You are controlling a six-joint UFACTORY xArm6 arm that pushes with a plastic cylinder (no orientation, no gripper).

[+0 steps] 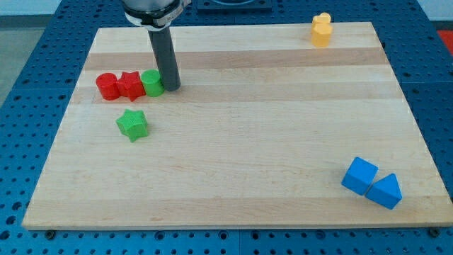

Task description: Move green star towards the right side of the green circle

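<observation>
The green star (132, 125) lies on the wooden board at the view's left, below a row of blocks. That row holds a red circle (107, 86), a red star (129, 86) and the green circle (151, 83), touching side by side. My tip (172, 87) stands on the board right against the green circle's right side. The green star is below and to the left of my tip, apart from it.
A yellow block (321, 30) sits near the board's top right edge. A blue cube (360, 176) and a blue triangular block (386, 191) touch each other at the bottom right. The wooden board (248, 127) rests on a blue pegboard table.
</observation>
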